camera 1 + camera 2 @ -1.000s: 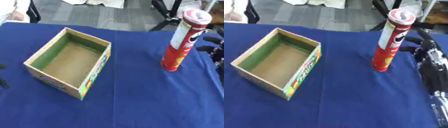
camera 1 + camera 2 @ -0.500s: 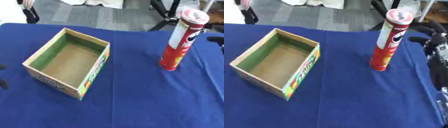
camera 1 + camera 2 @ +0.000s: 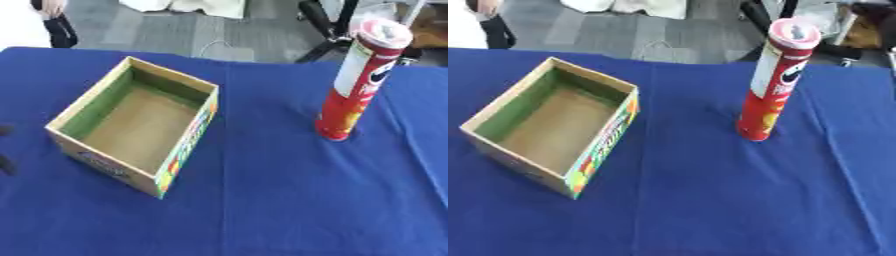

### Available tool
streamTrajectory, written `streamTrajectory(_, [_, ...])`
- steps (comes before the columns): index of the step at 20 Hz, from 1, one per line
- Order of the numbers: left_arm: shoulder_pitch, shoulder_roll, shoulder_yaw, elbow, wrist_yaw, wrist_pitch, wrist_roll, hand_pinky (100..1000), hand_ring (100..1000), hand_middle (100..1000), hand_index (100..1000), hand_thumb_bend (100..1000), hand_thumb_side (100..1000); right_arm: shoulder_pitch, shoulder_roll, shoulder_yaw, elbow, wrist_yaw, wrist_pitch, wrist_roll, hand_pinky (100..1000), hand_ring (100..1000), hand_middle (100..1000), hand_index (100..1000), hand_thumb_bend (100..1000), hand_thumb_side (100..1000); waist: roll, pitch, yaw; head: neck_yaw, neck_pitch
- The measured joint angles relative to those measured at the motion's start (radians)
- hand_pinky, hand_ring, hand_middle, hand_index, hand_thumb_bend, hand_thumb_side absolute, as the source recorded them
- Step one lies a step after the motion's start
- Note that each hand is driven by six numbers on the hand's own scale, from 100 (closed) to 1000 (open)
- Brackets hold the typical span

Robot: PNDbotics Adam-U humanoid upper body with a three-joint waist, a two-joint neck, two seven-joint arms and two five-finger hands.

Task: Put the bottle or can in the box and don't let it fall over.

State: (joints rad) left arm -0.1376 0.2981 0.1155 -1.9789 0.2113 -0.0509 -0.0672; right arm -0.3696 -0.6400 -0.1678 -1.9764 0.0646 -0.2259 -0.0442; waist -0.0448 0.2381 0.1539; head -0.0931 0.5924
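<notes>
A tall red and white can [image 3: 354,90] stands upright on the blue tablecloth [image 3: 289,200], right of the middle and near the far edge. Left of it lies an open cardboard box [image 3: 144,130] with a green inner wall and colourful print on its side; nothing is inside it. Of my left hand [image 3: 4,164] only dark slivers show at the left edge of the left eye view, beside the box. My right hand shows in no view. Nothing touches the can.
A grey floor with a chair base [image 3: 767,12] and other clutter lies beyond the table's far edge. A person's legs [image 3: 54,22] stand at the far left, away from the table.
My right hand, which stood just right of the can, has drawn back to the right and out of view. Can and box stand as before.
</notes>
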Motion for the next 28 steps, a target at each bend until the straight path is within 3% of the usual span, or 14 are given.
streamTrajectory(3, [0.004,0.0,0.0,0.0,0.001,0.001,-0.001,370,751,791,817,174,821,-0.058,-0.04,0.019,0.001,0.04,0.027,0.002,900,837,858,913,100,767,0.004,-0.009,0.002,-0.003,0.003])
streamTrajectory(5, [0.005,0.0,0.0,0.0,0.002,0.001,-0.003,370,751,791,817,174,821,-0.099,-0.061,0.032,0.019,0.066,0.037,0.016,901,859,876,916,100,812,0.006,-0.014,0.004,-0.005,0.004])
streamTrajectory(6, [0.005,0.0,0.0,0.0,0.003,0.001,-0.004,370,751,791,817,175,821,-0.117,-0.071,0.04,0.035,0.08,0.038,0.028,908,876,890,920,100,916,0.005,-0.015,0.005,-0.006,0.004])
streamTrajectory(7, [0.006,0.0,0.0,0.0,0.004,0.001,-0.004,370,751,791,817,174,821,-0.135,-0.079,0.048,0.056,0.095,0.038,0.044,911,879,894,920,100,954,0.005,-0.016,0.006,-0.007,0.004])
streamTrajectory(10, [0.006,0.0,-0.001,0.0,0.008,0.003,-0.006,369,751,790,817,173,821,-0.186,-0.089,0.069,0.13,0.138,0.032,0.099,920,891,903,924,100,1000,0.006,-0.016,0.008,-0.007,0.004])
streamTrajectory(20, [0.006,0.0,-0.007,0.0,0.009,0.007,-0.01,367,752,790,816,176,825,-0.285,-0.085,0.12,0.316,0.258,0.007,0.238,953,918,921,948,100,1000,0.005,-0.016,0.013,-0.016,0.001])
streamTrajectory(28, [0.006,0.0,-0.007,0.0,0.009,0.009,-0.013,366,754,790,815,177,828,-0.31,-0.058,0.139,0.409,0.296,-0.016,0.295,972,917,926,973,100,1000,0.0,-0.015,0.019,-0.02,-0.033])
